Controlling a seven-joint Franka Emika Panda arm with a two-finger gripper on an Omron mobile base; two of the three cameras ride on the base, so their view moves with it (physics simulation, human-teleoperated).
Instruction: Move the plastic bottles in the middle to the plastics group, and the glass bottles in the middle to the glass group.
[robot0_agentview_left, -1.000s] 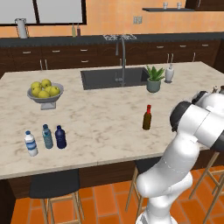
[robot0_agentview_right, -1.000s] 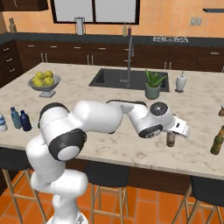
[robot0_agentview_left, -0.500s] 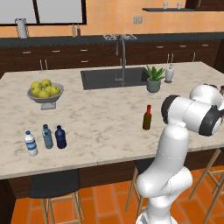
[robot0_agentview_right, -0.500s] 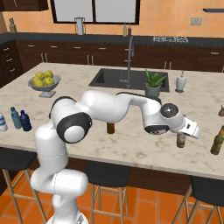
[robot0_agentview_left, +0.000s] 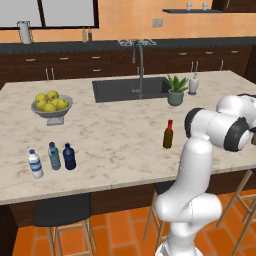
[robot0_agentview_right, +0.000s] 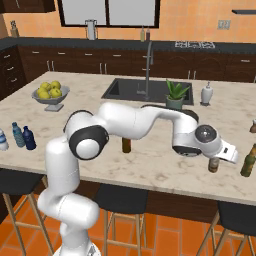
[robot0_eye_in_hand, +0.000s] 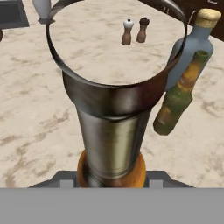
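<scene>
Arm has swung right — gripper (robot0_agentview_right: 216, 158) clamped on a small brown bottle (robot0_agentview_right: 214, 166), now near the green bottle (robot0_agentview_right: 247, 160) at its 3 o'clock. Red-capped brown bottle (robot0_agentview_left: 168, 134) stays mid-counter — likely next.

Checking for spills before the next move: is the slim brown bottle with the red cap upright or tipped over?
Upright. In the left base view the slim brown bottle with the red cap stands on its base on the marble counter, cap pointing straight up.

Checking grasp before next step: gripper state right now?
Gripper: shut on a brown glass bottle, near the green bottle at the island's right end.
</scene>
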